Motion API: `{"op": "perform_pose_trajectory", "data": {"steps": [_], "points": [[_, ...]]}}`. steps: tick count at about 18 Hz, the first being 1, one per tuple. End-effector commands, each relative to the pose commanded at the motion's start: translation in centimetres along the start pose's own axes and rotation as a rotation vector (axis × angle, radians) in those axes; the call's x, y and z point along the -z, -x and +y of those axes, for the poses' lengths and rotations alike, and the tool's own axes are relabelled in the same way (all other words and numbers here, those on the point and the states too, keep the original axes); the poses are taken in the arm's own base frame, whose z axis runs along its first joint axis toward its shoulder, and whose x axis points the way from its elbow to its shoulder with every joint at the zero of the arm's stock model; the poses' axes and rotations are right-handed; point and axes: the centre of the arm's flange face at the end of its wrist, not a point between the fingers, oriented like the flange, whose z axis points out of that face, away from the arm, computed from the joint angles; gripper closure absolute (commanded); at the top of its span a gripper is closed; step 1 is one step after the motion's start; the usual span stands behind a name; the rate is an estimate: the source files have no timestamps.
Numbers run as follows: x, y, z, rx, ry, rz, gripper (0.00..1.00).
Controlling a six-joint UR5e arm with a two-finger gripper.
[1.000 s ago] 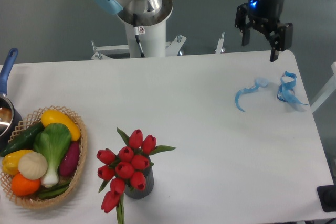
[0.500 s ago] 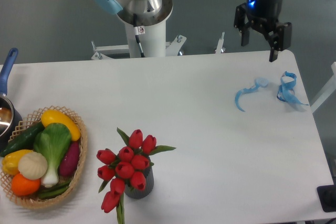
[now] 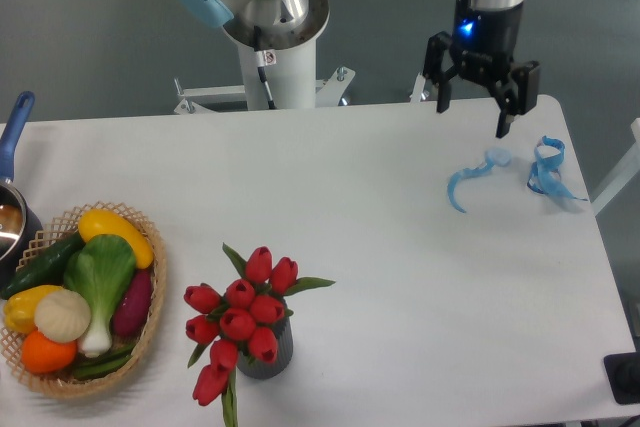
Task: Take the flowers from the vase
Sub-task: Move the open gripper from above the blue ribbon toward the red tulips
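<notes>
The end effector (image 3: 471, 115) is on the move: a moment ago it hung past the far right corner of the tabletop (image 3: 400, 247), and now it has swung inward and dropped a little, coming in over the far edge. Its fingers stand wide apart, holding nothing, blue status light glowing on the wrist above them.

Down at the near edge, left of centre, the flowers (image 3: 240, 319) sit exactly where they were, red tulip buds bunched above the dark ribbed vase (image 3: 268, 355), with one bloom drooping off the lower left side. Nothing there has stirred.

Just below the end effector, near the far right corner, lie two curls of blue ribbon (image 3: 470, 179), untouched. Over at the near left corner the wicker basket (image 3: 150, 297) holds its vegetables, and a pot with a blue handle (image 3: 14, 127) peeks in at the left edge.

So what does that shift tell us? It looks like the opening of the approach: the arm has started heading in from its parked spot, but the bouquet is well apart from it, clear across the tabletop. The reach toward the near edge, then the descent onto the stems or blooms, is all to come.
</notes>
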Motion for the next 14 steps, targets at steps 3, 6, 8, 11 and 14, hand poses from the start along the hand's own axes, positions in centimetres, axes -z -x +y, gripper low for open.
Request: {"op": "perform_pose_trajectory", "data": {"steps": [3, 6, 8, 11, 14], "points": [[-2.4, -0.5, -1.7, 0.017, -0.059, 0.037, 0.0], [-4.6, -1.4, -3.0, 0.03, -0.134, 0.089, 0.0], [-6.3, -1.6, -4.4, 0.017, -0.238, 0.121, 0.0], [-8.2, -2.4, -7.1, 0.033, -0.411, 0.178, 0.0], [-9.9, -3.3, -9.2, 0.022, -0.484, 0.229, 0.0]]}}
